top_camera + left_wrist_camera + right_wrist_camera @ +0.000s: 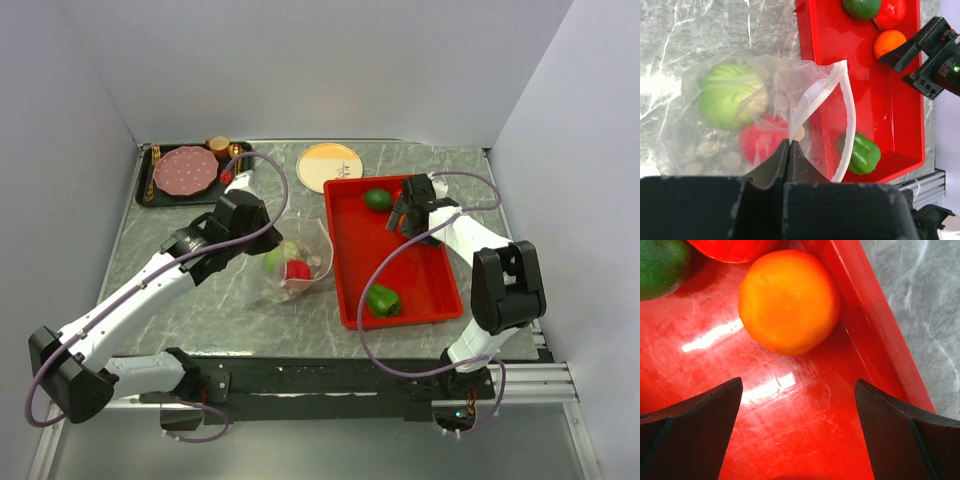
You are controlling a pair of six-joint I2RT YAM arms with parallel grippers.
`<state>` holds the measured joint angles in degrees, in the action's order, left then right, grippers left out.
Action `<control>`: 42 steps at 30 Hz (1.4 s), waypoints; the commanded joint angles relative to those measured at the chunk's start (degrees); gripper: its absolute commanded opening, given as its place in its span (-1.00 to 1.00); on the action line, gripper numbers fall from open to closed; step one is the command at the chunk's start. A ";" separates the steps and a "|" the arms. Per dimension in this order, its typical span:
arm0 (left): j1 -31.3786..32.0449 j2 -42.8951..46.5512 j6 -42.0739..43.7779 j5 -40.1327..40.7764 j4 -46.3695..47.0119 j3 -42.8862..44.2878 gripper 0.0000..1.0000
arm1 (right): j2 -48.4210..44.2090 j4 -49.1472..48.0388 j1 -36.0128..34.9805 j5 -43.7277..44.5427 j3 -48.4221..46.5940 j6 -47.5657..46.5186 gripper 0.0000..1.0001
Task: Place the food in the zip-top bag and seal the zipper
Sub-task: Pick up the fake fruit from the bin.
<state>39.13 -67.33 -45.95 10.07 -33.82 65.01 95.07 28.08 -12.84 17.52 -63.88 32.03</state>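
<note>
The clear zip-top bag [296,256] lies left of the red tray [432,282], mouth open toward it. It holds a light green cabbage [732,95] and a red tomato [760,144]. My left gripper [789,143] is shut on the bag's mouth edge, where the whitish zipper [848,112] loops up. My right gripper [797,385] is open low over the tray's far end, just short of an orange [789,300], and touches nothing. A dark green fruit [660,265] and a red fruit [732,246] lie beyond the orange. A green pepper [383,300] lies at the tray's near end.
A yellow plate [329,166] sits behind the red tray. A black tray [150,192] at the back left carries a pink plate [185,170] and a brown cup [218,147]. White walls close in the table on three sides.
</note>
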 commanded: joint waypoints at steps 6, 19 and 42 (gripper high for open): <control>-0.02 1.85 -0.01 -1.28 1.74 -0.50 -0.99 | -1.29 -1.72 0.54 1.89 -0.19 -0.23 0.99; -0.02 1.59 -0.01 -1.28 1.92 -0.33 -0.99 | 3.19 -4.25 1.33 1.82 -5.55 2.15 1.00; -0.11 -0.08 0.34 -1.63 2.27 -0.06 -0.99 | 7.42 -10.23 1.24 1.21 -3.28 2.78 0.18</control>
<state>39.13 -67.70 -46.11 8.84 -33.65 64.51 105.27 21.50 -11.94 20.01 -68.82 35.64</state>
